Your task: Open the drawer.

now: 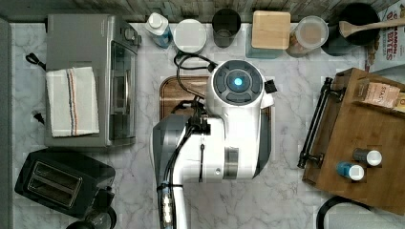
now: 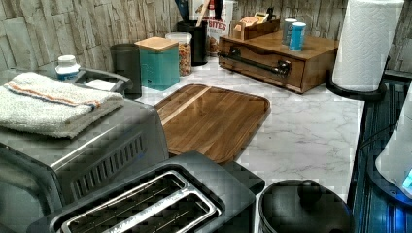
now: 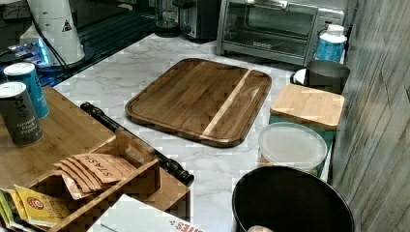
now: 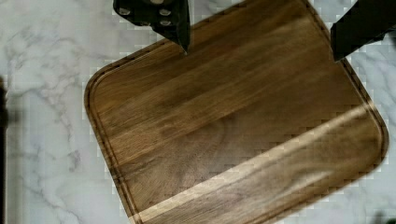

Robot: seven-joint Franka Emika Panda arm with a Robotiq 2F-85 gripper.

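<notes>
Claw (image 4: 261,39) wide open, empty, hanging above the cutting board (image 4: 233,121).
Drawer (image 1: 334,129) shut, in the wooden box at the top view's right on the worktop (image 1: 286,200); black bar handle (image 1: 316,121) faces the board, well apart from the claw.

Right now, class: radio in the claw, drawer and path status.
Claw open above cutting board. Drawer shut, handle untouched. Marble between looks bare.

Top view looked straight down over the marble counter (image 1: 286,200). Left view sat low beside the toaster (image 2: 145,204), facing the drawer (image 2: 260,65). Right view faced back across the cutting board (image 3: 198,99), shared by all. Wrist view hung close above it.
</notes>
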